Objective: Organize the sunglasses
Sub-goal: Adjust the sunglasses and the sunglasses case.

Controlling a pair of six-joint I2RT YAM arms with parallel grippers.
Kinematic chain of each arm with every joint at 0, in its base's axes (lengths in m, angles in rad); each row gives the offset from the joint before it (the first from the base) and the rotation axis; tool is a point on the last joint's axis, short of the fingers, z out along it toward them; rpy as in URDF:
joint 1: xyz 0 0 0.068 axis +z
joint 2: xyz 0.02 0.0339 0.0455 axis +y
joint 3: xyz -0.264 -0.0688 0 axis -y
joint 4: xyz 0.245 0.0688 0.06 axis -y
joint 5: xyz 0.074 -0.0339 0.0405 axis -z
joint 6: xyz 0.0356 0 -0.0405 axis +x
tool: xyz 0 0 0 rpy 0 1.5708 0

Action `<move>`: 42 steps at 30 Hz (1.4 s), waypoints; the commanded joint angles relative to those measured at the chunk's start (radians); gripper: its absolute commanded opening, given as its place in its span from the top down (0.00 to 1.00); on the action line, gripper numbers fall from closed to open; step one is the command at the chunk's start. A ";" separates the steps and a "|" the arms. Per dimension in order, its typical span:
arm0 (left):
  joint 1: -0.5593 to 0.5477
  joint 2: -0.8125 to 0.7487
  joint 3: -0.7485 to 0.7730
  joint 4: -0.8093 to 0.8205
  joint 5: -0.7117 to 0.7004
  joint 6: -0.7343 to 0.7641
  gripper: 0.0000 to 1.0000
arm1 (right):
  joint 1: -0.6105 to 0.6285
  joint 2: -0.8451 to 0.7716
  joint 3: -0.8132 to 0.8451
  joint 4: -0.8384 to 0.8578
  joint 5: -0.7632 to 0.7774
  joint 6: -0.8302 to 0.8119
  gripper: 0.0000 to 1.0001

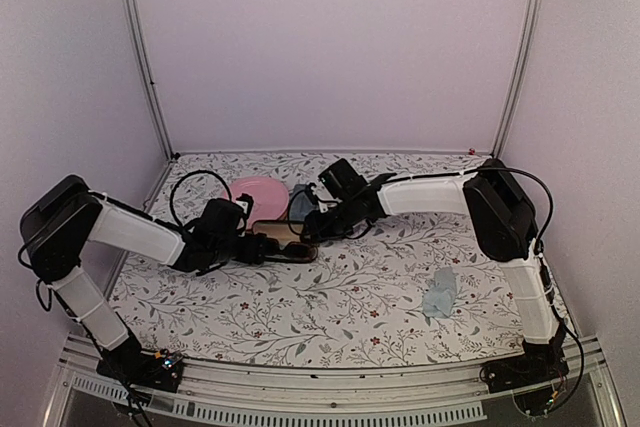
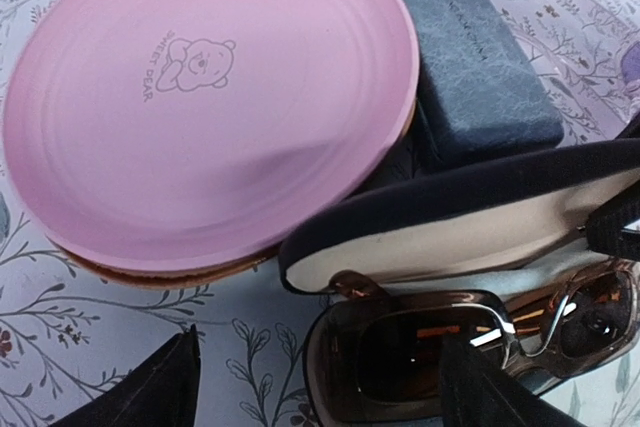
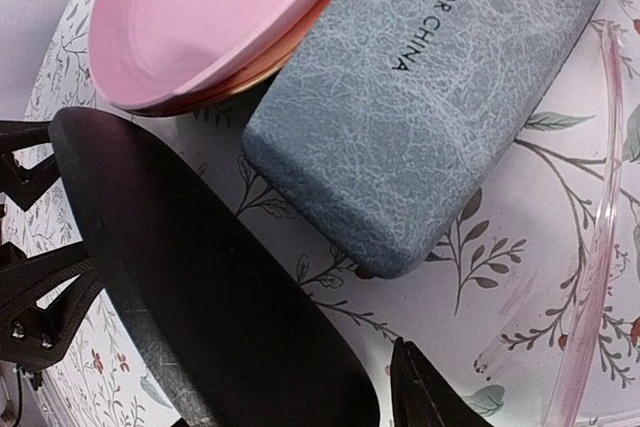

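Reddish-brown sunglasses (image 2: 390, 359), partly inside spread left end effector (image 2: 320, 347), right end effector (image 1: 311, 224) near (grip unclear)

Table cover (image 1: 350, 297): white, grey vine print, small red blossoms.
Round disc (image 2: 200, 97): pink, faint bear outline print, orange-brown under-rim.
Rectangular case (image 3: 430, 97): grey-blue, crackled marbling, black lettering.
Oval case (image 2: 450, 197): black outside, cream lining.
Brown sunglasses (image 2: 385, 352): translucent reddish-brown frame, dark lenses.
Pink sunglasses (image 3: 603, 207): pale translucent pink frame.
Cloth (image 1: 438, 294): light blue.
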 commanded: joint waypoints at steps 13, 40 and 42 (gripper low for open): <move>-0.014 -0.127 -0.054 0.001 0.020 -0.021 0.17 | 0.035 -0.090 -0.052 0.038 0.115 -0.055 0.52; -0.012 -0.179 -0.082 0.013 0.020 -0.020 0.17 | 0.035 -0.181 -0.221 0.104 0.059 -0.003 0.57; -0.010 -0.174 -0.083 0.015 0.020 -0.019 0.17 | 0.035 -0.177 -0.220 0.106 0.062 -0.002 0.58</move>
